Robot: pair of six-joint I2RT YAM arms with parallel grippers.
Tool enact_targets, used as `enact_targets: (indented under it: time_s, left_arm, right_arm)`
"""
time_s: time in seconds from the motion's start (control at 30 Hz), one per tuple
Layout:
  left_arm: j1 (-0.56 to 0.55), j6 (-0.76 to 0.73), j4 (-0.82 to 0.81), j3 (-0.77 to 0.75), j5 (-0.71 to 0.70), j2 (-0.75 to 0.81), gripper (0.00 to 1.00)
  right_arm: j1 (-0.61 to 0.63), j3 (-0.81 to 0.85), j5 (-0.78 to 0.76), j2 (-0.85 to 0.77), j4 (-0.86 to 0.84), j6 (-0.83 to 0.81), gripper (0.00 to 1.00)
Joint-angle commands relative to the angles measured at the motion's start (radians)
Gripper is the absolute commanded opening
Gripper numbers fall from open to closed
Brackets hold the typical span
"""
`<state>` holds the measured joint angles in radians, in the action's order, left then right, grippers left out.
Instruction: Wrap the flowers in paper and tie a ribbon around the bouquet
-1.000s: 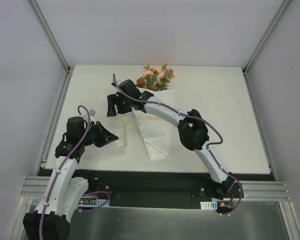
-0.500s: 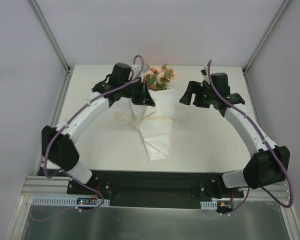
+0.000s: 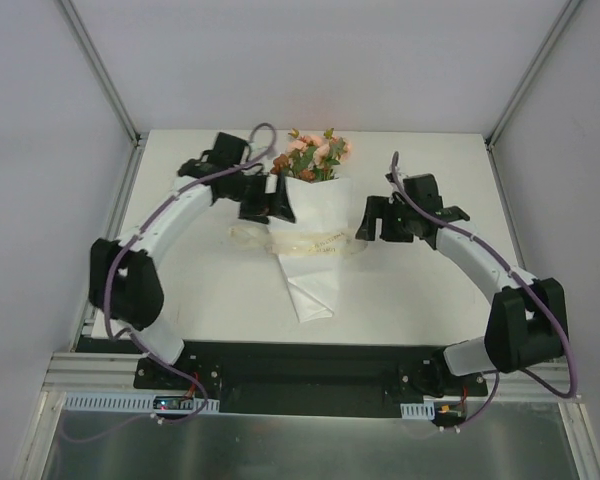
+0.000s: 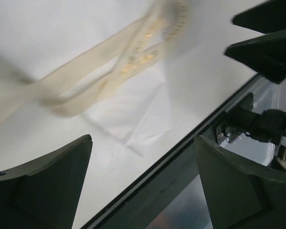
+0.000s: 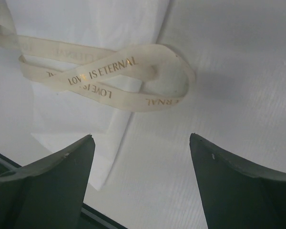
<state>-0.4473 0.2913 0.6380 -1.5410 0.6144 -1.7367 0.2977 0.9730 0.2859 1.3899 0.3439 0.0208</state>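
The bouquet lies mid-table: flowers [image 3: 315,155] at the far end, white paper [image 3: 308,262] tapering toward me. The cream ribbon [image 3: 315,243] lies loosely looped across the cone's waist, its gold lettering readable in the right wrist view [image 5: 109,78]. My left gripper [image 3: 265,200] is open at the cone's upper left edge, empty, and hangs over the ribbon [image 4: 109,71] and paper [image 4: 133,119]. My right gripper [image 3: 372,218] is open just right of the ribbon's right loop, holding nothing; below it are paper [image 5: 86,28] and bare table.
The white table [image 3: 440,290] ends at a dark front rail [image 3: 310,352], also seen in the left wrist view [image 4: 181,162]. Metal frame posts [image 3: 110,90] stand at the back corners. My right gripper's fingers [image 4: 262,43] show at the top right of the left wrist view.
The left gripper has gone from shut to open beside the cone and shifted right and toward the far end. The right gripper has moved well to the right. The ribbon now lies slacker and wider.
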Motion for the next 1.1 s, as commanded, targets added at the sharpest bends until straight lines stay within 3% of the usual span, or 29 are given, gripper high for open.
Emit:
enact_targets:
  time_s: [0.0, 0.1, 0.2, 0.3, 0.4, 0.53, 0.67, 1.07]
  left_arm:
    - [0.243, 0.021, -0.009, 0.263, -0.094, 0.23, 0.88]
    - [0.312, 0.031, -0.024, 0.363, -0.227, 0.233, 0.9]
    - [0.32, -0.007, -0.026, 0.351, -0.347, 0.148, 0.87]
    - [0.323, -0.001, -0.014, 0.28, -0.335, 0.043, 0.78]
    - [0.331, 0.009, -0.003, 0.236, -0.426, -0.029, 0.76]
    - [0.343, 0.055, 0.0, 0.211, -0.455, -0.072, 0.87]
    - [0.343, 0.083, -0.001, 0.196, -0.444, -0.136, 0.84]
    - [0.311, 0.072, 0.0, 0.147, -0.504, -0.274, 0.45]
  right_arm:
    - [0.058, 0.176, 0.016, 0.169, -0.008, -0.059, 0.84]
    - [0.057, 0.309, -0.052, 0.289, 0.107, -0.082, 0.83]
    - [0.054, 0.372, -0.109, 0.349, 0.15, -0.123, 0.81]
    - [0.041, 0.398, -0.125, 0.374, 0.171, -0.139, 0.77]
    - [0.02, 0.398, -0.106, 0.402, 0.197, -0.113, 0.71]
    - [0.001, 0.366, -0.117, 0.405, 0.194, -0.111, 0.67]
    - [0.0, 0.382, -0.11, 0.455, 0.218, -0.114, 0.54]
    - [0.041, 0.409, -0.24, 0.537, 0.228, -0.119, 0.49]
